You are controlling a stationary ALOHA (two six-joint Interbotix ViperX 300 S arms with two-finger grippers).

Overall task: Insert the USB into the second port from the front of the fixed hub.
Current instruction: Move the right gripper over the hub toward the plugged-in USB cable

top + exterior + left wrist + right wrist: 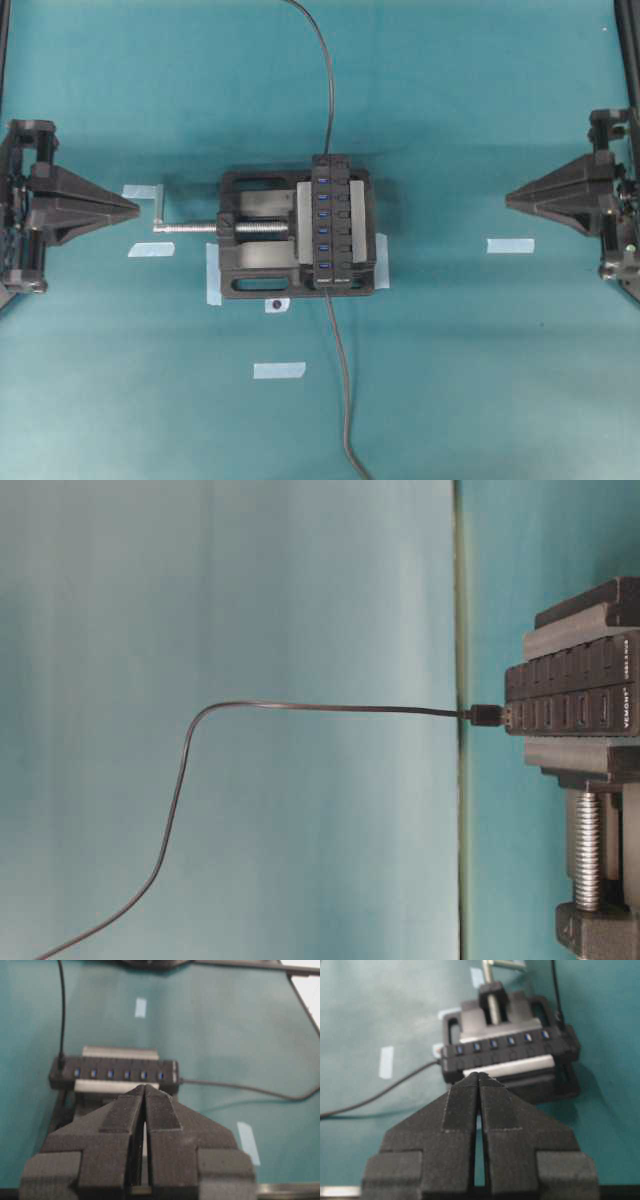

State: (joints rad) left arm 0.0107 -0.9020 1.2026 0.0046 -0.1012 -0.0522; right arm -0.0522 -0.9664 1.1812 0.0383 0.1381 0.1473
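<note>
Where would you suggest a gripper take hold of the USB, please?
Probably on the USB's short black plug body, just clear of the fixed hub, coming from above with jaws across its sides. It stands upright in an end port, and its thin cable would only flex.

vise cut off by frame edge; hub ports blurred
</note>
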